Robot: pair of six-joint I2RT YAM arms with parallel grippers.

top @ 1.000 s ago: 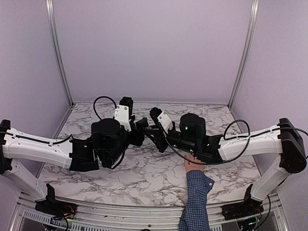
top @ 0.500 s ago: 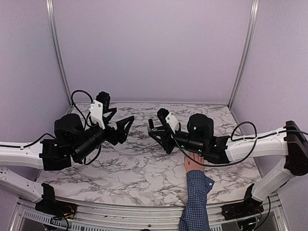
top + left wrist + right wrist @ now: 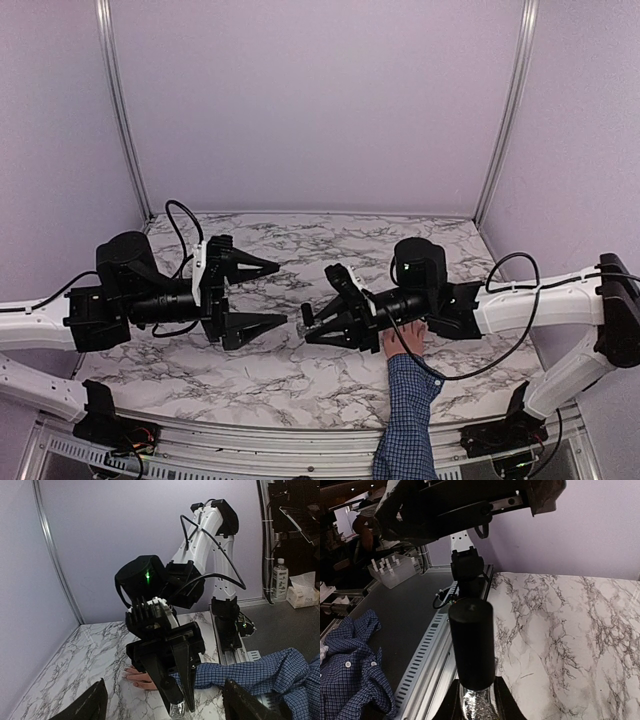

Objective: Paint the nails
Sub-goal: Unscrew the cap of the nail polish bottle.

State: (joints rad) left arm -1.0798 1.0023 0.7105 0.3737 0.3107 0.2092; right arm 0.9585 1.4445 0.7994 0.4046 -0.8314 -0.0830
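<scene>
Marble table (image 3: pixel 300 240); nails (image 3: pixel 129 674) lie behind right tool (image 3: pixel 308 322) gripping the bottle (image 3: pixel 470 645).

You've got the nails (image 3: pixel 128 675) on a pale hand (image 3: pixel 404 341): palm down, flat, fingers spread, blue checked sleeve (image 3: pixel 404 420). It sits close behind the right gripper (image 3: pixel 311 325), which partly covers it from above. The nails are too small to tell whether they're painted.
</scene>
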